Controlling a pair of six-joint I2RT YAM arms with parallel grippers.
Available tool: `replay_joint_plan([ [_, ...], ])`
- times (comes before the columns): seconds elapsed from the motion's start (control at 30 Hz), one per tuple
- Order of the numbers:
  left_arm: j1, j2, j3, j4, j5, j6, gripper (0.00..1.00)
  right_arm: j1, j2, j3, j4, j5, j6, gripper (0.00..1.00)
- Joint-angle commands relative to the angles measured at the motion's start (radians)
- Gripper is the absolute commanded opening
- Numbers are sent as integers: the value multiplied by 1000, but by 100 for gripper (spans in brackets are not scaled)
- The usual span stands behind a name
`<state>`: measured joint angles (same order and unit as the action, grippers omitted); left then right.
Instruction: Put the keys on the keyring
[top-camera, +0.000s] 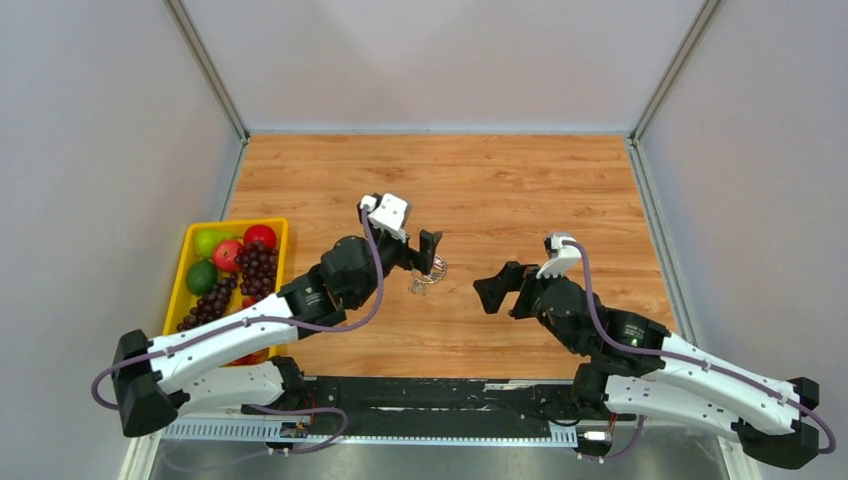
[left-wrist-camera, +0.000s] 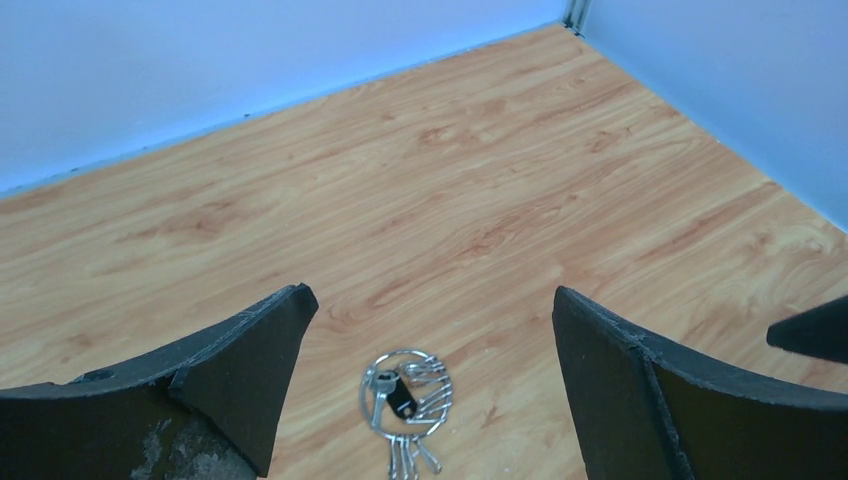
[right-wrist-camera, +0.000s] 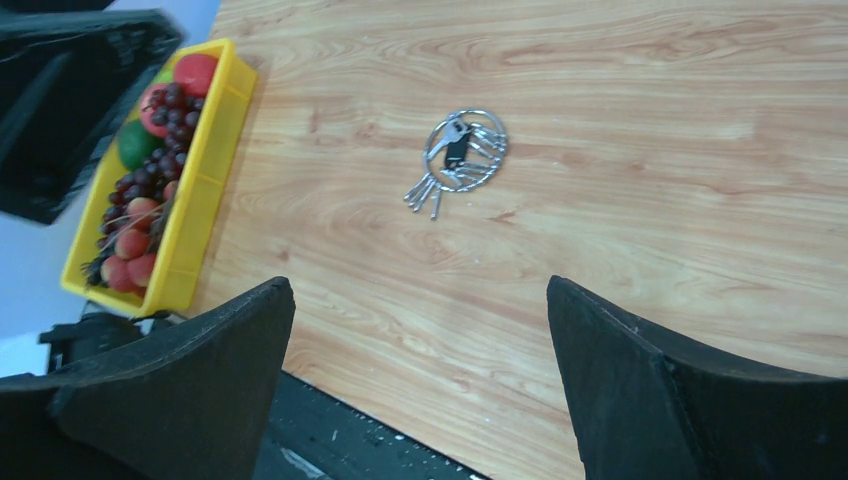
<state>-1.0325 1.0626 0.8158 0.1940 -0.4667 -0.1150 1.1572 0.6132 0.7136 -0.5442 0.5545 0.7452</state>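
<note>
Silver keyring (left-wrist-camera: 405, 385) lies on the wood, low centre in the left wrist view, its keys (left-wrist-camera: 410, 455) apparently threaded. We see left gripper (left-wrist-camera: 428, 295) and right gripper (right-wrist-camera: 417, 285) spread wide, empty; little seems left.

The left arm (top-camera: 230, 340) and right arm (top-camera: 690, 375) have white shells, black joints and a purple cable (top-camera: 375, 270) along each. The left end effector (left-wrist-camera: 430, 310) and right end effector (right-wrist-camera: 420, 290) are black, with broad curved fingers (left-wrist-camera: 620, 370).
</note>
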Motion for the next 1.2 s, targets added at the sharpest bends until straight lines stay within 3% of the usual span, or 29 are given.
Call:
replay_joint_plan([
  [0.0,2,-108,8,-203,-37,-61,100,4,25,69,-22,115,-44,100],
  [0.17,1,-230,31,-395,-5,-101,100,3,135,178,-28,65,-175,100],
  [0.43,2,-360,50,-585,103,-140,100,2,350,338,-40,131,-255,100],
  [0.83,2,-562,13,-629,173,-143,100,3,399,426,-45,207,-277,100],
  [1.17,2,-574,6,-622,201,-97,100,4,397,437,-43,249,-311,100],
])
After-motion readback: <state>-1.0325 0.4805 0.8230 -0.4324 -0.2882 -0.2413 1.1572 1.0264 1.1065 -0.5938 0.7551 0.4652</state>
